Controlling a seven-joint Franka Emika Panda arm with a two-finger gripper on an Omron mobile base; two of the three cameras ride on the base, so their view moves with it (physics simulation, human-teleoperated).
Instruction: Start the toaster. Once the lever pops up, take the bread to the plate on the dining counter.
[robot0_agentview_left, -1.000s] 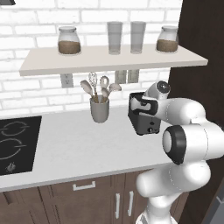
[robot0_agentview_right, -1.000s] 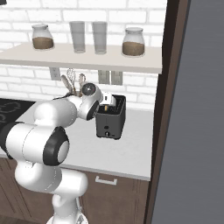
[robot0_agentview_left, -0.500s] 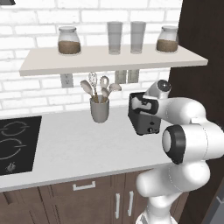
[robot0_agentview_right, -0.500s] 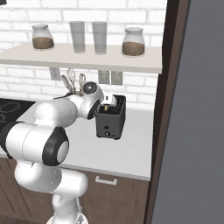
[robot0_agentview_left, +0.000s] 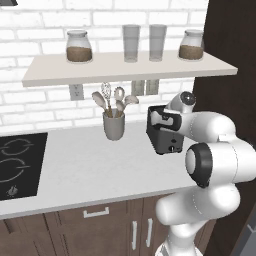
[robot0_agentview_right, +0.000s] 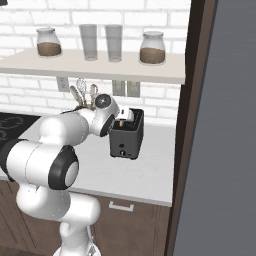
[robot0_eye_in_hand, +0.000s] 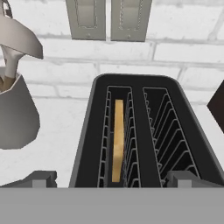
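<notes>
The black toaster stands on the white worktop near the brick wall. Seen from above in the hand view, the toaster has two slots, and the bread sits edge-up deep in the left one. My gripper hovers just over the toaster's top, close to its front edge. It is open, with its fingertips spread less wide than the toaster and nothing between them. The plate and the dining counter are out of view.
A grey utensil cup with spoons stands left of the toaster. A black cooktop lies at the far left. A shelf with jars and glasses hangs above. A tall dark panel closes the right side.
</notes>
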